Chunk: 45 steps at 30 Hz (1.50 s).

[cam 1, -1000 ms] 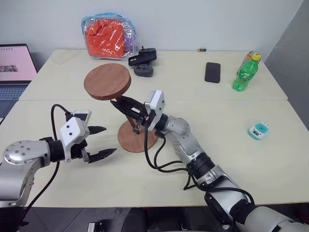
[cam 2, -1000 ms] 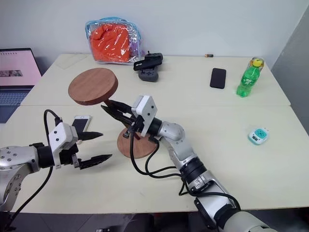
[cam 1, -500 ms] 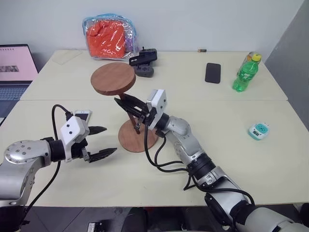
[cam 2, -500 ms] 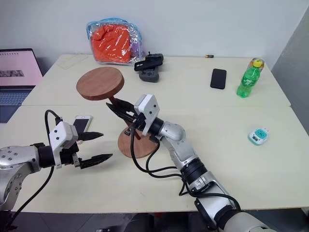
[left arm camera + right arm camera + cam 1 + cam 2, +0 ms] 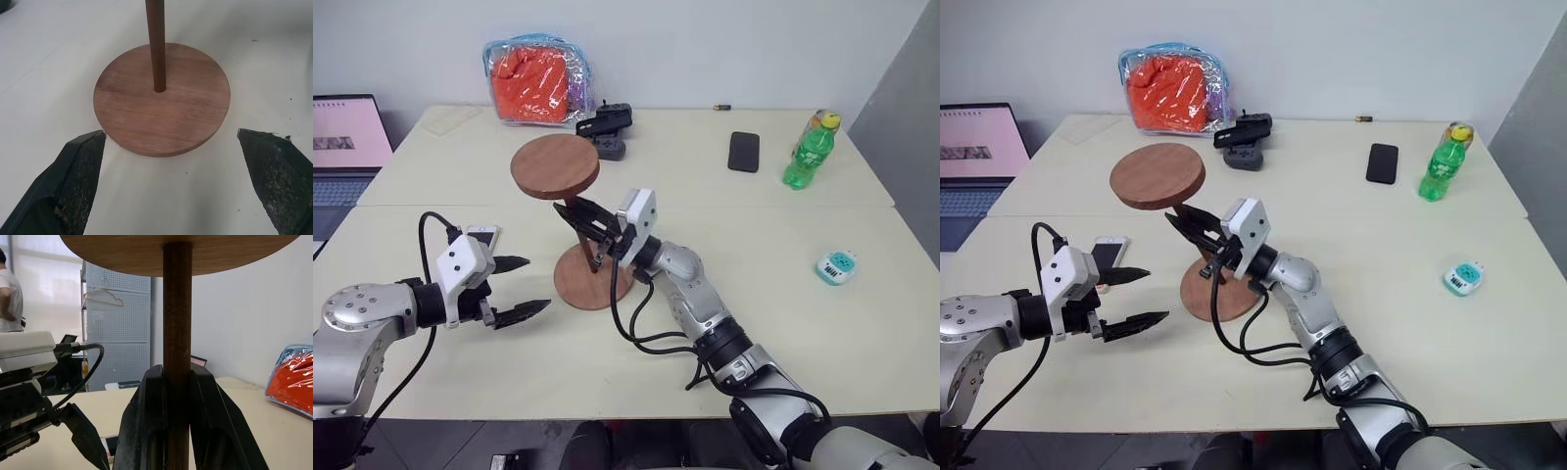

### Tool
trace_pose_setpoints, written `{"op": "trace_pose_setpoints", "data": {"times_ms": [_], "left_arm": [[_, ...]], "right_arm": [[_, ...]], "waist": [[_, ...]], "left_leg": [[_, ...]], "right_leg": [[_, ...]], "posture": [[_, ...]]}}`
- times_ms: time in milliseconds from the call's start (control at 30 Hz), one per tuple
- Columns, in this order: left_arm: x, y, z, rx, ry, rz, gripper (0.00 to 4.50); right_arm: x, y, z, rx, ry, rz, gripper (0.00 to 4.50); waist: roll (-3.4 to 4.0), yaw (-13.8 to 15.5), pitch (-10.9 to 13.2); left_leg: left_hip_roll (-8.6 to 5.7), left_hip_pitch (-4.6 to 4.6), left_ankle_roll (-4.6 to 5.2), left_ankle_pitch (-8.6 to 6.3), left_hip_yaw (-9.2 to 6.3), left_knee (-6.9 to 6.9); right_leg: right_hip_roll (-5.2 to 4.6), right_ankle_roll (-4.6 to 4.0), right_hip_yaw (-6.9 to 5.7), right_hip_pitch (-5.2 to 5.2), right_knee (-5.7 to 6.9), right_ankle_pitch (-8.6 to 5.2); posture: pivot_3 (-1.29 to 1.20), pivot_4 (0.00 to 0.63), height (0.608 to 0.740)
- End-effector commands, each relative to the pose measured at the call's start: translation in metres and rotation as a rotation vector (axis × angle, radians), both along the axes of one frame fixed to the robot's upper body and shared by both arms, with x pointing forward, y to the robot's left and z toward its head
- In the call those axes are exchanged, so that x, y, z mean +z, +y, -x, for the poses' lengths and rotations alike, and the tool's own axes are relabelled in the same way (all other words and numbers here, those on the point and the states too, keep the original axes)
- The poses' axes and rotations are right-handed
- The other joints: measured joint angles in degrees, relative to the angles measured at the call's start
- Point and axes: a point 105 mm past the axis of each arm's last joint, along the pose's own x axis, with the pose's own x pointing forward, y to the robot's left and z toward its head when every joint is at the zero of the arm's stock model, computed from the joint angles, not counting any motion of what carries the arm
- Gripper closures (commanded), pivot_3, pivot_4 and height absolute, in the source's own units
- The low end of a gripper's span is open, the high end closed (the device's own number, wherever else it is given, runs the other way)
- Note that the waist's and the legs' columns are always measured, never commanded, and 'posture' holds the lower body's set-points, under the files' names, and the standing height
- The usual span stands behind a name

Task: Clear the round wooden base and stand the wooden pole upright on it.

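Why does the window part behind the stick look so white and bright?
In the right wrist view, daylight floods the windows, washing them pale, so the wooden pole looks dark in front. In the left wrist view, the round wooden base is sharp and the nearby black fingertips look soft.

A pale cream table (image 5: 862,323) carries everything. The round wooden base (image 5: 594,277) lies flat near its centre, with a white phone (image 5: 480,235) at nine o'clock from it. A black phone (image 5: 744,151) and a green bottle (image 5: 806,150) sit toward two o'clock, a small teal device (image 5: 835,265) at three, an orange-filled clear bag (image 5: 536,80) and a black gadget (image 5: 604,128) around twelve.
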Motion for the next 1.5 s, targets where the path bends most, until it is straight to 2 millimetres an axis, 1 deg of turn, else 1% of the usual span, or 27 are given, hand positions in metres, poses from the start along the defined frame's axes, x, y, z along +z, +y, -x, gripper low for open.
{"op": "trace_pose_setpoints", "data": {"times_ms": [33,100,167,267,400,500,533,567,667,767,833,967,1267,1433,1500], "left_arm": [[0.011,-0.003,-0.001,-0.015,-0.048,-0.008,0.00],[0.011,-0.003,-0.001,-0.014,-0.048,-0.009,0.00],[0.011,-0.003,-0.001,-0.013,-0.050,-0.010,0.00],[0.011,-0.003,-0.002,-0.012,-0.052,-0.011,0.00],[0.011,-0.003,-0.002,-0.013,-0.054,-0.011,0.00],[0.011,-0.003,-0.002,-0.014,-0.055,-0.012,0.00],[0.011,-0.003,-0.002,-0.013,-0.055,-0.013,0.00],[0.011,-0.003,-0.002,-0.013,-0.056,-0.014,0.00],[0.010,-0.003,-0.003,-0.014,-0.055,-0.017,0.00],[0.010,-0.003,-0.003,-0.014,-0.056,-0.018,0.00],[0.010,-0.003,-0.003,-0.015,-0.056,-0.019,0.00],[0.010,-0.003,-0.003,-0.015,-0.056,-0.019,0.00],[0.011,-0.003,-0.002,-0.016,-0.057,-0.017,0.00],[0.015,-0.004,-0.003,-0.016,-0.071,-0.006,0.00],[0.018,-0.005,-0.005,-0.010,-0.088,0.001,0.00]], "right_arm": [[-0.052,0.010,0.003,0.016,0.143,0.155,4.28],[-0.052,0.010,0.004,0.022,0.149,0.157,4.28],[-0.047,0.010,0.005,0.014,0.129,0.152,4.28],[-0.036,0.010,0.014,0.008,0.024,0.154,4.28],[-0.035,0.013,0.021,0.078,0.090,0.141,4.28],[-0.033,0.013,0.020,0.066,0.107,0.139,4.28],[-0.031,0.013,0.020,0.068,0.105,0.134,3.58],[-0.029,0.013,0.021,0.071,0.104,0.130,3.47],[-0.027,0.014,0.022,0.088,0.103,0.136,2.72],[-0.026,0.014,0.021,0.089,0.115,0.134,1.85],[-0.025,0.014,0.021,0.091,0.117,0.133,1.38],[-0.025,0.013,0.020,0.092,0.126,0.138,0.29],[-0.024,0.009,0.016,0.076,0.119,0.148,0.29],[-0.033,-0.004,0.004,0.005,0.146,0.219,0.29],[-0.034,-0.014,-0.002,-0.025,0.148,0.243,0.29]], "waist": [[0.07,0.00,-0.14],[0.11,0.00,-0.19],[0.13,0.00,-0.19],[0.14,-0.01,-0.18],[0.14,-0.06,-0.18],[0.14,-0.09,-0.18],[0.14,-0.15,-0.18],[0.12,-0.17,-0.19],[0.18,-0.15,-0.09],[0.17,-0.13,-0.09],[0.17,-0.12,-0.09],[0.17,-0.13,-0.09],[0.17,-0.12,-0.09],[0.17,-0.10,-0.09],[0.17,0.04,-0.09]], "left_leg": [[0.00,0.01,0.00,0.00,0.00,0.00],[-0.01,0.04,0.00,0.00,0.00,0.00],[-0.02,0.12,0.00,0.00,0.01,-0.02],[-0.01,0.14,0.01,0.00,-0.02,-0.04],[-0.01,0.14,0.01,-0.01,-0.02,-0.05],[-0.01,0.15,0.01,-0.01,-0.02,-0.05],[-0.01,0.16,0.01,-0.01,-0.02,-0.07],[-0.01,0.17,0.01,-0.01,-0.01,-0.08],[-0.02,-0.02,0.01,-0.01,-0.04,-0.07],[-0.01,-0.09,0.01,-0.01,-0.04,-0.06],[-0.01,-0.09,0.01,-0.01,-0.06,-0.06],[-0.01,-0.09,0.01,-0.01,-0.05,-0.06],[-0.01,-0.09,0.01,-0.01,-0.05,-0.06],[-0.01,-0.09,0.01,-0.01,-0.05,-0.06],[-0.01,-0.09,0.01,-0.01,-0.05,-0.05]], "right_leg": [[0.00,0.00,0.00,0.00,0.00,0.00],[0.00,0.00,0.00,0.04,0.00,0.00],[0.00,0.00,0.01,0.11,0.00,0.00],[0.01,0.00,0.02,0.17,-0.05,0.00],[0.02,0.00,0.02,0.17,-0.08,0.00],[0.05,0.00,0.02,0.17,-0.08,0.00],[0.08,0.00,0.02,0.17,-0.08,-0.01],[0.11,0.00,0.02,0.16,-0.09,-0.01],[0.18,-0.01,0.05,-0.03,-0.06,-0.01],[0.21,-0.01,0.05,-0.10,-0.05,-0.01],[0.22,-0.01,0.04,-0.09,-0.05,-0.01],[0.21,-0.01,0.04,-0.09,-0.06,-0.01],[0.22,-0.01,0.04,-0.09,-0.06,-0.01],[0.22,-0.01,0.04,-0.09,-0.05,-0.01],[0.21,-0.01,0.04,-0.08,-0.06,-0.01]], "posture": [[0.00,0.150,0.740],[0.00,0.150,0.740],[0.00,0.150,0.740],[0.00,0.150,0.740],[0.00,0.150,0.740],[0.00,0.150,0.740],[0.00,0.150,0.740],[0.00,0.150,0.740],[0.00,0.150,0.740],[0.00,0.150,0.740],[0.00,0.150,0.740],[0.00,0.150,0.740],[0.00,0.150,0.740],[0.00,0.150,0.740],[0.00,0.150,0.740]]}}
